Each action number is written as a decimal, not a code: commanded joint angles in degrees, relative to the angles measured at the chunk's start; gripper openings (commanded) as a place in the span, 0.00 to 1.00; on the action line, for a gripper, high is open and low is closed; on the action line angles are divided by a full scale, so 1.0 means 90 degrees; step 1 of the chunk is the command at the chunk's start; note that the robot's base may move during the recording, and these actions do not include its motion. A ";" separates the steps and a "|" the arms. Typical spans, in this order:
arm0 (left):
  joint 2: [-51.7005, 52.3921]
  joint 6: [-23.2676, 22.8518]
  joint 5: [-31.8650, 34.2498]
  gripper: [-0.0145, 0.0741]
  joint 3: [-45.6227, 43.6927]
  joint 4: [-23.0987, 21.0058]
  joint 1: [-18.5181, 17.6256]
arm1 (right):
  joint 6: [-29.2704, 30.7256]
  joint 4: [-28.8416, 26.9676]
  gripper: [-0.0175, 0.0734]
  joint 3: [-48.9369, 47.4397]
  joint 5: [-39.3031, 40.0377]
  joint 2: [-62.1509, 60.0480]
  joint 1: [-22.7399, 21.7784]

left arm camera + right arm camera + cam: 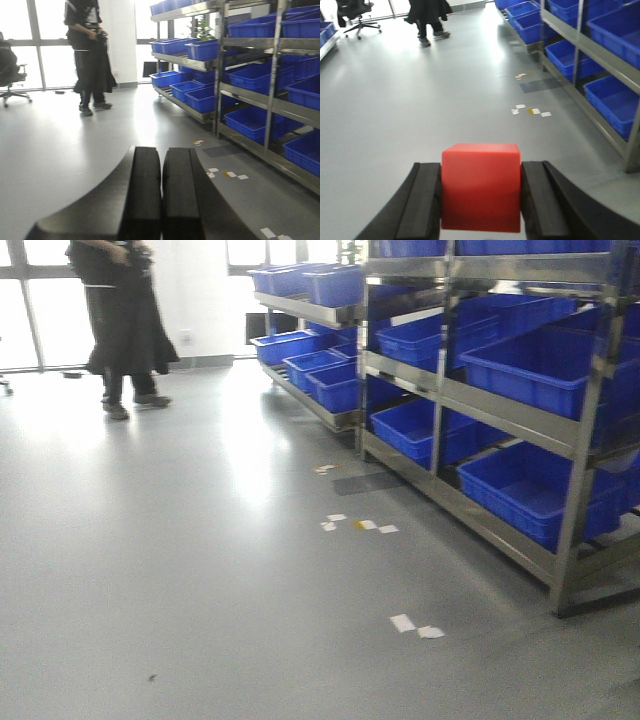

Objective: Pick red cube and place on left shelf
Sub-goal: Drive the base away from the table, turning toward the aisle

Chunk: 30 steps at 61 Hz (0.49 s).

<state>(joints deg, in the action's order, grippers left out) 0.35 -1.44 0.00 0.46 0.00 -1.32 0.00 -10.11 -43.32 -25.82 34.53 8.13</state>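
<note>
Pinching red cube (480,190) in right gripper (481,170). Holding left gripper (161,152) pressed together beside shelf (500,412) (blue crates (520,370) on tiers).

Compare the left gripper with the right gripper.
The left gripper has its jaws shut flat against each other with nothing between them; the right gripper has its jaws spread wide, clamped on the red cube. The left gripper's camera looks out level across the floor; the right gripper's camera looks down at it more steeply. Both have black jaws, and both views show the steel shelf of blue crates on the right.
</note>
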 commanded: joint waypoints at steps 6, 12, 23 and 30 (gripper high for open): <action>0.0091 0.0002 0.0550 0.28 0.0156 0.0000 0.0012 | 0.0039 -0.0048 0.25 -0.0170 0.0622 0.0002 -0.0007; 0.0091 0.0002 0.0550 0.28 0.0156 0.0000 0.0012 | 0.0039 -0.0048 0.25 -0.0170 0.0622 0.0002 -0.0007; 0.0091 0.0002 0.0550 0.28 0.0156 0.0000 0.0012 | 0.0039 -0.0048 0.25 -0.0170 0.0622 0.0002 -0.0007; 0.0091 0.0002 0.0550 0.28 0.0156 0.0000 0.0012 | 0.0039 -0.0048 0.25 -0.0170 0.0622 0.0002 -0.0007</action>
<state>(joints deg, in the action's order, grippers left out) 0.35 -1.44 0.00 0.46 0.00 -1.32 0.00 -10.11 -43.32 -25.82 34.53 8.13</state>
